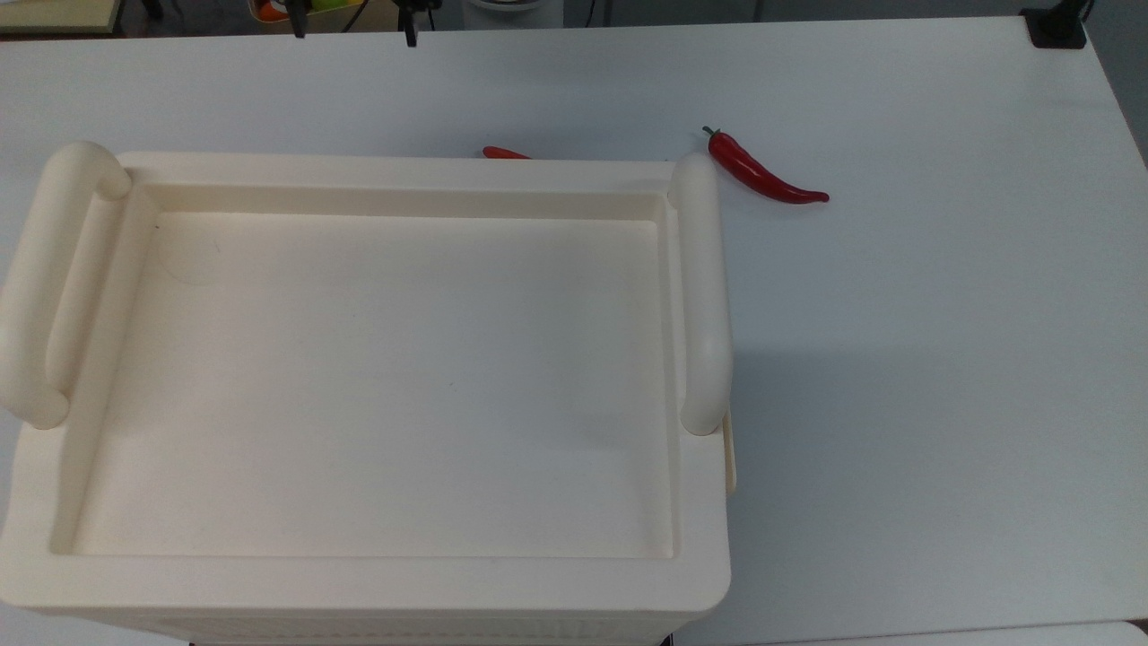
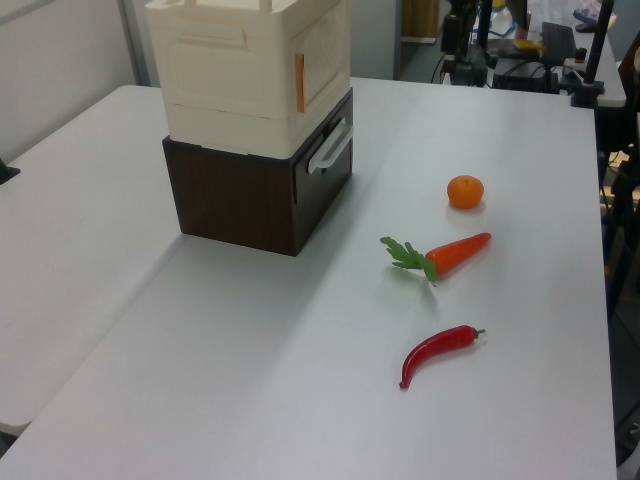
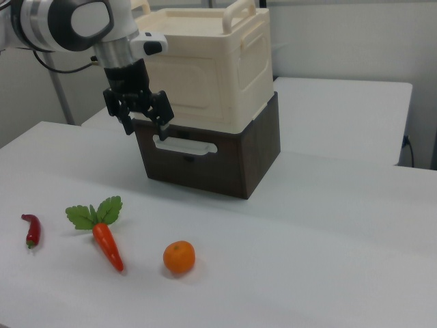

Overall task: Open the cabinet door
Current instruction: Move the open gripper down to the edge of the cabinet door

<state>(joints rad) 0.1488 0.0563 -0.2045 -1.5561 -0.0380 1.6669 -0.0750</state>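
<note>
1. On the white table (image 2: 250,400), at about 11 o'clock in the left view, the cream cabinet (image 2: 250,75) sits stacked on a dark brown drawer unit (image 2: 240,200).
2. Cabinet door (image 3: 188,85): flat cream panel on the cabinet's front face, seen in the right view; appears flush with the body, closed. In the left view it is the face (image 2: 322,62) with an orange strip along its edge.
3. Gripper (image 3: 145,125) in the right view: black fingers spread apart, pointing down, holding nothing. It hangs in front of the cabinet's lower front, just above the drawer's pale handle (image 3: 184,145); whether it touches the cabinet I cannot tell.
4. Top view: two dark fingertips (image 1: 410,36) poke in at 11 o'clock, well apart from each other, beyond the cabinet's recessed top (image 1: 377,377).
5. Two thick tube handles on top, one at 9 o'clock (image 1: 40,278), one at 3 o'clock (image 1: 701,287) of the tray in the top view.
6. Loose items on the table, left view: orange (image 2: 465,191) at 2 o'clock, carrot (image 2: 445,255) just below it, red chili (image 2: 438,352) toward 4 o'clock. All well apart from the cabinet.
</note>
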